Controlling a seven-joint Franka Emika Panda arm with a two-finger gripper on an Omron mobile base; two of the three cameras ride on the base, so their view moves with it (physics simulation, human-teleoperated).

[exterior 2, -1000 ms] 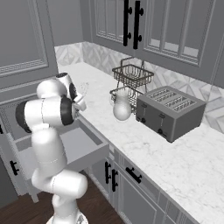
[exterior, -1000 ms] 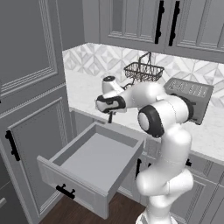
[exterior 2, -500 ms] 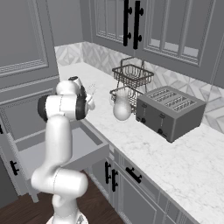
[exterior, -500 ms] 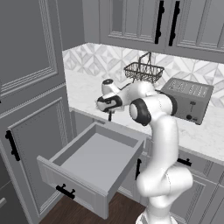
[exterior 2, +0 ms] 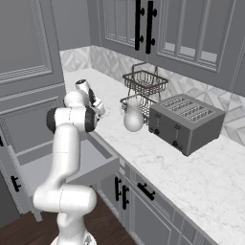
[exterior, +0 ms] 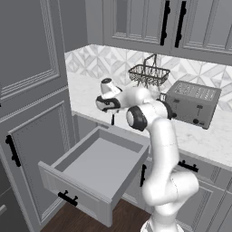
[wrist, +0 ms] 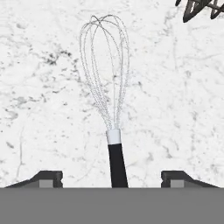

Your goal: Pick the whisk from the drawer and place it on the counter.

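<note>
The whisk [wrist: 107,74] points away from me over the marbled counter [wrist: 43,87], wire head far, thin black handle near. My gripper [wrist: 113,177] is open, and the handle runs between the fingers [wrist: 48,177] without touching either. In the left base view the gripper [exterior: 110,108] hovers at the counter's [exterior: 86,97] front edge, with the dark whisk handle [exterior: 112,119] just below it. The grey drawer [exterior: 72,190] stands pulled out and bare under the hand, also seen as the drawer [exterior 2: 91,158] in the right base view. The whisk rests on the stone.
A black wire basket [exterior: 147,74] and a grey toaster [exterior: 192,103] stand further right on the counter. A pale jug [exterior 2: 134,117] sits in front of the basket. Tall grey cabinet doors [exterior: 31,90] flank the open drawer on the left.
The jaws have opened off the whisk handle. The arm's elbow has swung in closer to the counter, while the hand stayed near the counter's front edge.
</note>
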